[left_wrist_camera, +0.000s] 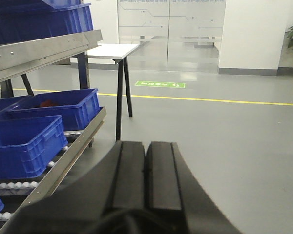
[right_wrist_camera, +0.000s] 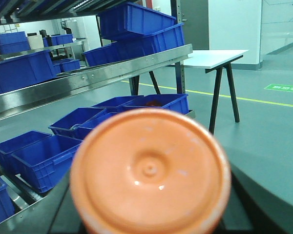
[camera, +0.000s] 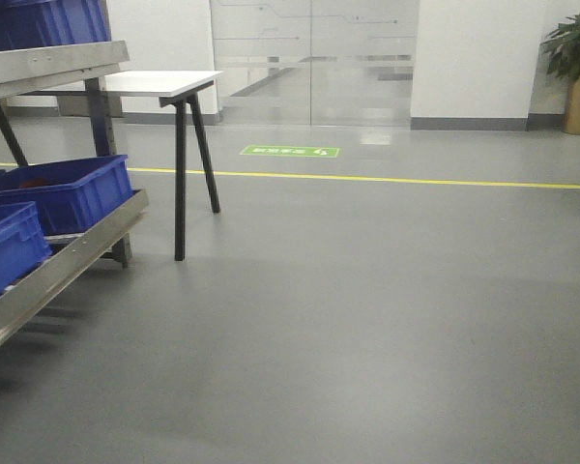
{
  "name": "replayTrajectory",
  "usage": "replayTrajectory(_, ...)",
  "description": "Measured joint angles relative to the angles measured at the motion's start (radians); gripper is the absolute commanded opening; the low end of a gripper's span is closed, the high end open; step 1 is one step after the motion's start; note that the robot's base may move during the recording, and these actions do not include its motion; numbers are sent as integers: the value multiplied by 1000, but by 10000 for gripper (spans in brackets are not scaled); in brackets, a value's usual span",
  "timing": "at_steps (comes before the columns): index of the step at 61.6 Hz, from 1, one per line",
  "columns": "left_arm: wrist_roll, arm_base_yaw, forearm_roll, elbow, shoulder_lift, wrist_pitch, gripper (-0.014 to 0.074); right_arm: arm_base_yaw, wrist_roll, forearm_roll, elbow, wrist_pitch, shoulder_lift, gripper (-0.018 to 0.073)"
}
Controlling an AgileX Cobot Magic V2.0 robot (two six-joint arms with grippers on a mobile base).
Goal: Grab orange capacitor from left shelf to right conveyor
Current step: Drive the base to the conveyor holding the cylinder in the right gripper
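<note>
The orange capacitor (right_wrist_camera: 150, 170) fills the right wrist view end-on, its round orange cap blurred and close to the lens. My right gripper (right_wrist_camera: 150, 214) is shut on it, with dark fingers (right_wrist_camera: 256, 204) showing on either side. In the left wrist view my left gripper (left_wrist_camera: 146, 156) is shut with nothing between its pads, held above the floor beside the left shelf (left_wrist_camera: 71, 153). The steel left shelf (camera: 63, 259) stands at the left of the front view and carries blue bins. The right conveyor is out of view. Neither gripper shows in the front view.
Several blue bins (camera: 68, 191) sit on the sloped shelf levels (right_wrist_camera: 93, 78). A white table with black legs (camera: 179, 92) stands just behind the shelf. Grey floor with a yellow line (camera: 367, 179) stretches to glass doors; a potted plant (camera: 575, 68) is far right.
</note>
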Motion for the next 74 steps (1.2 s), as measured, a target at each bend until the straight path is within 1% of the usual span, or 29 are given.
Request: replayTrajectory(74,0,0,0,0,0,0,-105,0,0,0,0,2,0,58)
